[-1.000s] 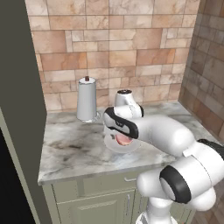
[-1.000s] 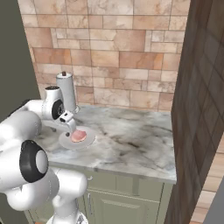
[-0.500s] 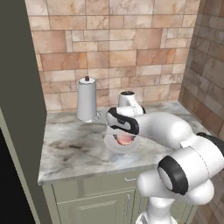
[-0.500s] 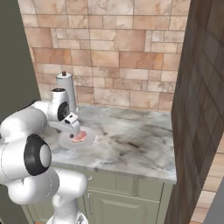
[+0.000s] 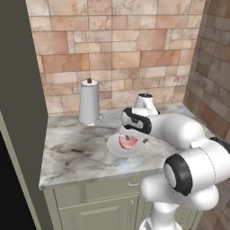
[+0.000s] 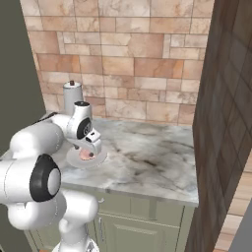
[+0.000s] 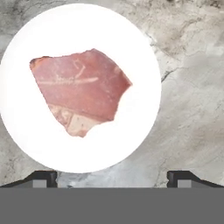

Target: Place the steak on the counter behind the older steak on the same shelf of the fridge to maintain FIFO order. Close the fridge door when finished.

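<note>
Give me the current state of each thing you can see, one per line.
steak: lying flat on the plate, not gripped.
plate: resting on the counter, holding the steak.
counter: carries plate and paper towel roll.
paper towel roll: upright near the wall.
gripper: open, above the plate.

White plate (image 7: 131, 131), paper-towel holder (image 5: 89, 103)

Steak (image 7: 81, 89) on white plate (image 7: 131, 140), on counter (image 5: 76, 155).
Pink-red slab, paler fatty corner, lying flat near plate's middle; marbled grey-white top.
</note>
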